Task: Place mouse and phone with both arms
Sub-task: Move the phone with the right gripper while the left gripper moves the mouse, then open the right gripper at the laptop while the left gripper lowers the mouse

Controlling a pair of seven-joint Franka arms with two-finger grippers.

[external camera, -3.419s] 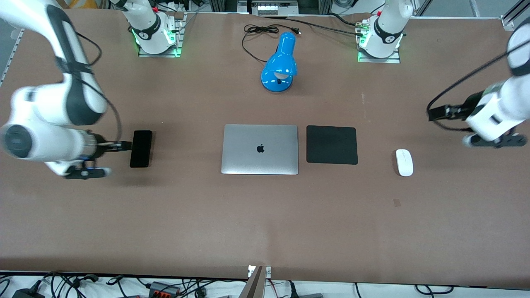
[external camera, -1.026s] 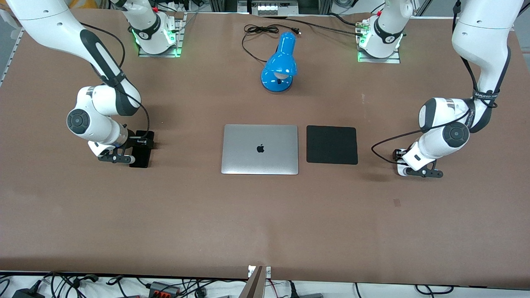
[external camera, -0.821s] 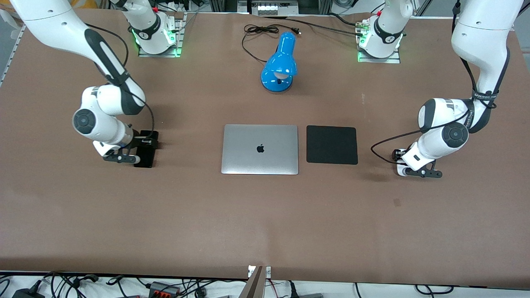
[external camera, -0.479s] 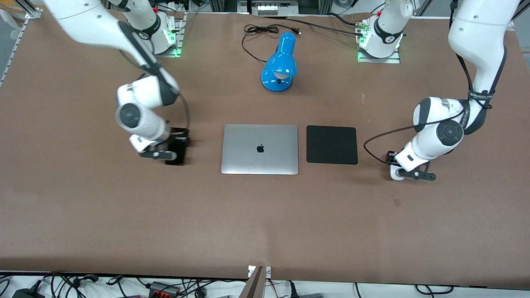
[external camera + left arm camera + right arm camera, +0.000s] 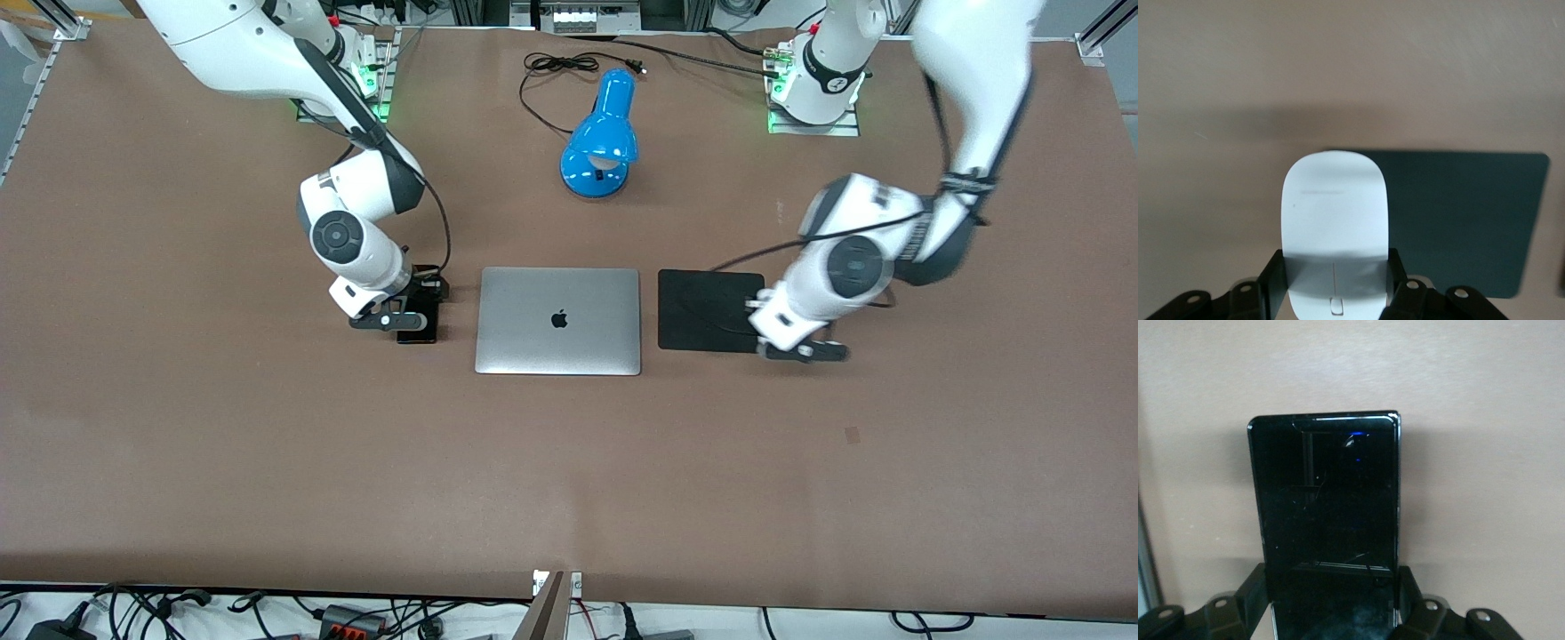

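My left gripper (image 5: 1333, 280) is shut on the white oval mouse (image 5: 1335, 213), its fingers (image 5: 1271, 280) pressed on both sides. In the front view this gripper (image 5: 787, 342) is well above the edge of the black mouse pad (image 5: 702, 307) toward the left arm's end, and the wrist hides the mouse. My right gripper (image 5: 1331, 600) is shut on the black phone (image 5: 1325, 500). In the front view it (image 5: 411, 307) holds the phone (image 5: 418, 324) low over the table beside the laptop, toward the right arm's end.
A closed silver laptop (image 5: 557, 320) lies mid-table with the mouse pad beside it; the pad also shows in the left wrist view (image 5: 1465, 220). A blue desk lamp (image 5: 602, 133) with its black cord stands farther from the front camera.
Both grippers came down onto their objects and shut. The right arm then carried the phone toward the laptop, and the left arm carried the mouse to the mouse pad's edge.
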